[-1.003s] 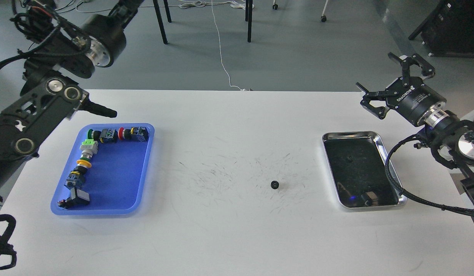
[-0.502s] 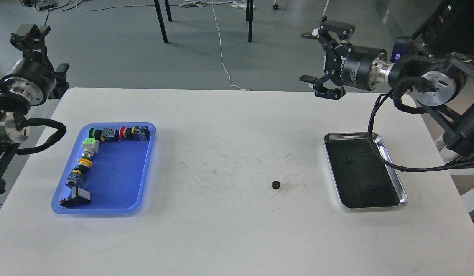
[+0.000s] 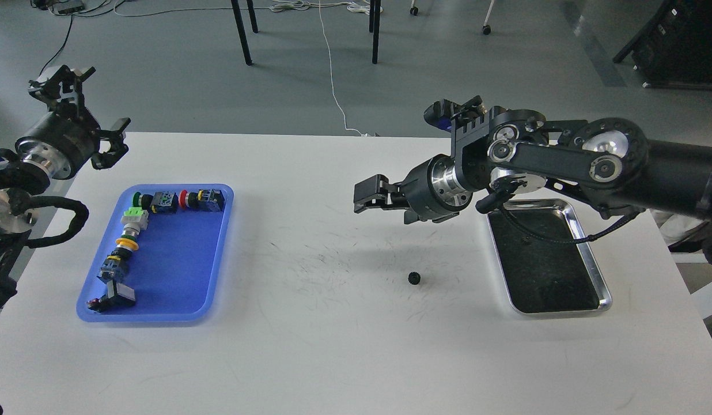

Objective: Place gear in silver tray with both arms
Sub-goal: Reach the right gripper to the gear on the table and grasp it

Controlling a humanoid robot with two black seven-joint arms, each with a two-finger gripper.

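A small black gear (image 3: 414, 278) lies on the white table (image 3: 333, 346), right of centre. The silver tray (image 3: 605, 291) stands to its right, its dark floor mostly bare. My right arm reaches in from the right over the tray's far end. Its gripper (image 3: 368, 197) points left, above the table, behind and a little left of the gear. It is seen side-on, so its fingers cannot be told apart, and it holds nothing I can see. My left gripper (image 3: 86, 110) hangs open and empty over the table's far left corner.
A blue plastic tray (image 3: 177, 288) at the left holds several coloured push-button switches (image 3: 128, 230) along its far and left sides. A black cable from my right arm hangs over the silver tray. Chair legs and floor cables lie beyond the table's far edge.
My right arm has swung from the far right to over the table's middle, its gripper now lower and close behind the gear. My left gripper shifted slightly right and down. The gear has not moved.
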